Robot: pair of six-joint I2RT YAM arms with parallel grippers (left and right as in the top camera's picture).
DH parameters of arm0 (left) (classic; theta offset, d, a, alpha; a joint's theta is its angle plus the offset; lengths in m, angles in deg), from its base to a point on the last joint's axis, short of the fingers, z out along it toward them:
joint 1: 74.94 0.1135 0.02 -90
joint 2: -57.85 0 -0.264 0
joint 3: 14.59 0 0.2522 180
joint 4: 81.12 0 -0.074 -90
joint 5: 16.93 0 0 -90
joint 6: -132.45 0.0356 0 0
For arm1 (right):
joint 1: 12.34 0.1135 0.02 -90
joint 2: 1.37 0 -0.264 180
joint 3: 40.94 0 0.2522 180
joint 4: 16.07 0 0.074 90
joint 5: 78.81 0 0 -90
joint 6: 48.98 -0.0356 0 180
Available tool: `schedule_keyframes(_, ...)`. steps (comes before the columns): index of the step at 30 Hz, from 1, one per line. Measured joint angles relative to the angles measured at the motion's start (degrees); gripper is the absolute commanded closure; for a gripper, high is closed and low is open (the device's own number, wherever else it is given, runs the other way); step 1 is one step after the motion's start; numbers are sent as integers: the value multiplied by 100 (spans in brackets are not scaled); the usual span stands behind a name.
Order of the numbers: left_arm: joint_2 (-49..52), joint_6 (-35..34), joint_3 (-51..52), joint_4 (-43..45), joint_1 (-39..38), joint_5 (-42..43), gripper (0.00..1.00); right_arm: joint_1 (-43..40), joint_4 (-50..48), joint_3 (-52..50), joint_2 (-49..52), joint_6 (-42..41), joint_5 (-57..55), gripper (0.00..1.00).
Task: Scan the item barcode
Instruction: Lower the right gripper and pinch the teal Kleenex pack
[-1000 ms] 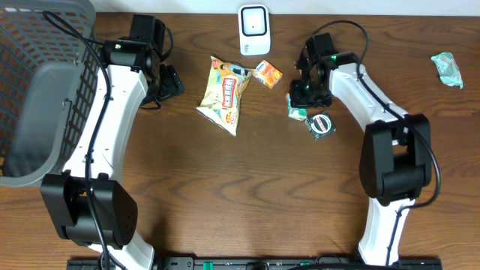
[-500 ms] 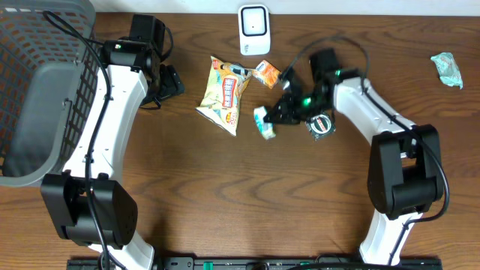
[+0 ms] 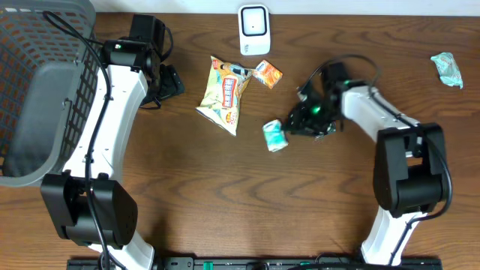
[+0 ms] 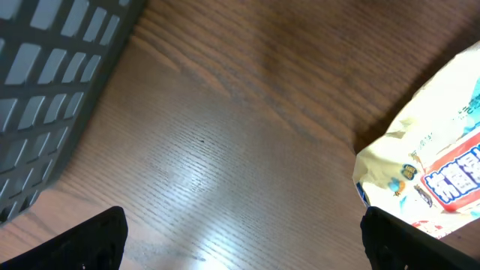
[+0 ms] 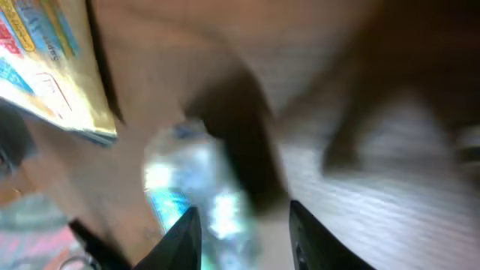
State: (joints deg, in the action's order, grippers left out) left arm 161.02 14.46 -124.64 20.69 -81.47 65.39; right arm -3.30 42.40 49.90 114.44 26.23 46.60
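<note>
The packet [image 3: 275, 136] is a small, crumpled thing, white with green and teal print. It lies on the desk [image 3: 225, 202] a little right of the frame's middle, below the orange pack [image 3: 267, 73] and to the lower right of the chip bag [image 3: 225, 94]. In the right wrist view it is only a pale blur past the fingertips.

The right arm reaches in from the lower right, bent back toward the centre. Its end effector [image 3: 301, 121] points left and sits just beside the packet, its fingertips meeting the right edge as far as the overhead shows. The 2 fingers stand apart with nothing clamped between them.

The left arm rises along the left side. Its end effector [image 3: 169, 81] is in the upper left, between the basket [image 3: 22, 45] and the chip bag, high over bare wood, fingers spread wide.

The grey basket fills the upper left corner, and inside it only its grey floor shows. The white scanner [image 3: 253, 30] stands at the top centre. A teal wrapper [image 3: 448, 69] lies far off at the upper right.
</note>
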Motion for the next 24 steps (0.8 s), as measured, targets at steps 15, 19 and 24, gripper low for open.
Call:
schedule_keyframes(15, 0, 0, 0, -4, 0, 0, 2, 538, 1023, 1019, -28, 466, -1818, 41)
schedule_keyframes(19, 0, 0, 0, -4, 0, 0, 2, 588, 883, 796, -28, 376, -2076, 3)
schedule_keyframes(24, 0, 0, 0, -4, 0, 0, 2, 616, 874, 780, -28, 326, -2173, 3)
